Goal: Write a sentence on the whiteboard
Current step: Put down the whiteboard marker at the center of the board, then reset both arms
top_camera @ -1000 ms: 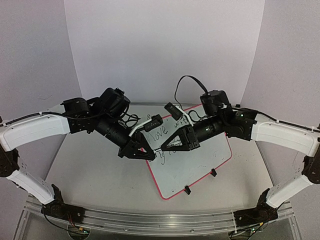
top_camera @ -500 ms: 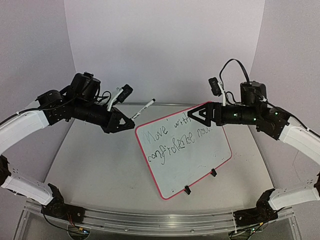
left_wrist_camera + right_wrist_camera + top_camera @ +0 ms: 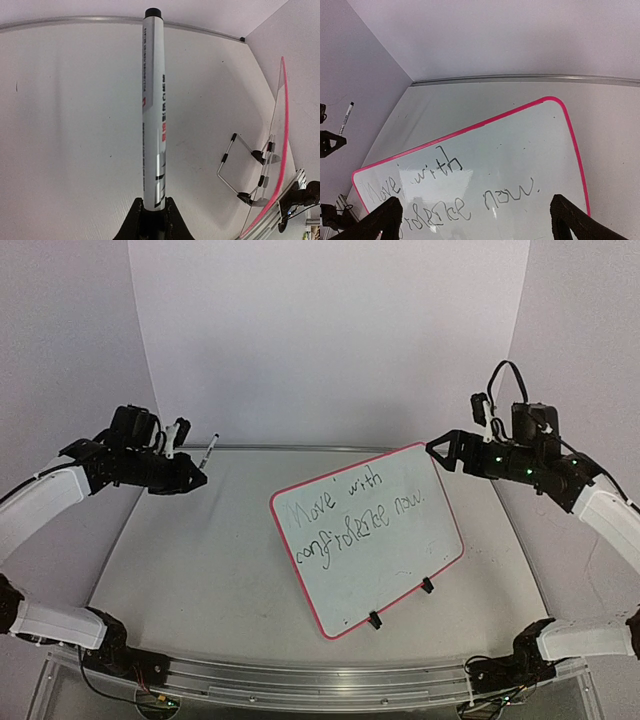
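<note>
Two slanted rows of the sentence (image 3: 360, 515) fill the upper whiteboard (image 3: 400, 575), propped on the table (image 3: 200, 570), ending in a full stop (so the writing looks finished). Left gripper (image 3: 199, 478) clenches the marker (image 3: 211, 448), well clear; right gripper (image 3: 440, 448) gapes empty. Only putting the marker down seems left.

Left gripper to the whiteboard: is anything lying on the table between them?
No. In the top view only bare table separates the left gripper, shut on the marker, from the whiteboard.

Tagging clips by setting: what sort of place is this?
Probably a robotics lab cell: white backdrop panels around a table, arm bases on an aluminium rail, a marker in the left gripper.
</note>
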Motion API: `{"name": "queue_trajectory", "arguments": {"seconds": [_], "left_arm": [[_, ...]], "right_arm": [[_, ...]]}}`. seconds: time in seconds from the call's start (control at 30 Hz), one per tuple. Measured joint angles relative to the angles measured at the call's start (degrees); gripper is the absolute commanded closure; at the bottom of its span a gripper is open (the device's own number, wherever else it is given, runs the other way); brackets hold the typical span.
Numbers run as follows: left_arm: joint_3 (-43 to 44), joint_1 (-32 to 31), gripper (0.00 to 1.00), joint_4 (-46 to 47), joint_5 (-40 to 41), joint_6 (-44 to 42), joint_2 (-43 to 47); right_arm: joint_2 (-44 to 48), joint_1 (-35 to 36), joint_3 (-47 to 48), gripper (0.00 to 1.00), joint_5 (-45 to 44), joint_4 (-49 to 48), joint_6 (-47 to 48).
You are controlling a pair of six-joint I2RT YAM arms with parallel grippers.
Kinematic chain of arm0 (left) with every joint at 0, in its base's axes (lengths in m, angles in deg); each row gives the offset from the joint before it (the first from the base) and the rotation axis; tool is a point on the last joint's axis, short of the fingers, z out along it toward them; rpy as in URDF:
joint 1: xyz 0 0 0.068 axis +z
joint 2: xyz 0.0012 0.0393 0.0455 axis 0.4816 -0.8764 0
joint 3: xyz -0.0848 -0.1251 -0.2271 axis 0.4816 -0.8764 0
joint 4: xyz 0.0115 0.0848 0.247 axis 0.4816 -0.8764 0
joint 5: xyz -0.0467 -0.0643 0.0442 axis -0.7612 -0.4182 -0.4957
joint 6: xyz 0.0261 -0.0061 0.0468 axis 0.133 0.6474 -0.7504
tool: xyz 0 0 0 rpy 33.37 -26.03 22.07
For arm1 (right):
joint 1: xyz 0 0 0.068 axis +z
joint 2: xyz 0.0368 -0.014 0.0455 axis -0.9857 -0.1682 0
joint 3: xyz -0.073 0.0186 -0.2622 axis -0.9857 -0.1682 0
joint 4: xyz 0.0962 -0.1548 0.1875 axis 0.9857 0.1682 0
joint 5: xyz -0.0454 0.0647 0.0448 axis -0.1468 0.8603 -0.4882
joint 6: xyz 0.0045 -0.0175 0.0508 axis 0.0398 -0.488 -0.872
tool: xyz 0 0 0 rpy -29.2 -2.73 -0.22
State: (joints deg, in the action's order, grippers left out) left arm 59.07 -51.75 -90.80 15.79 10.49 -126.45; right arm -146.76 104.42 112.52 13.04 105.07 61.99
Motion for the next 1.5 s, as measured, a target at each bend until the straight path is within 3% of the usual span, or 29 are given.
{"name": "queue_trajectory", "arguments": {"seconds": [0.2, 0.47, 0.6, 1.03, 1.33, 1.5], "left_arm": [[-9.57, 0.57, 1.00, 3.71, -2.66, 4.20, -10.61], [-10.44, 0.56, 0.97, 7.36, -4.59, 5.90, -19.00], [-10.44, 0.56, 0.85, 8.43, -4.92, 6.44, -22.58], [-10.40, 0.57, 0.26, 10.29, -4.32, 7.76, -24.96], [-9.53, 0.92, 0.10, 10.30, -0.97, 7.87, -25.28], [-9.21, 5.88, 0.07, 10.99, 1.06, 7.39, -22.44]], "right_arm": [[2.19, -1.21, -3.05, 0.02, -5.89, 0.70, -0.03], [4.70, -1.21, -5.95, 0.02, -9.53, 0.96, -0.23], [5.49, -1.21, -7.26, 0.02, -11.48, 1.01, -0.29], [6.08, -1.21, -8.12, 0.02, -14.10, 1.43, -0.22], [3.95, -1.81, -8.39, 0.02, -14.66, 1.48, 1.42], [2.50, -6.23, -8.85, 0.02, -14.36, 1.48, 2.85]]}}
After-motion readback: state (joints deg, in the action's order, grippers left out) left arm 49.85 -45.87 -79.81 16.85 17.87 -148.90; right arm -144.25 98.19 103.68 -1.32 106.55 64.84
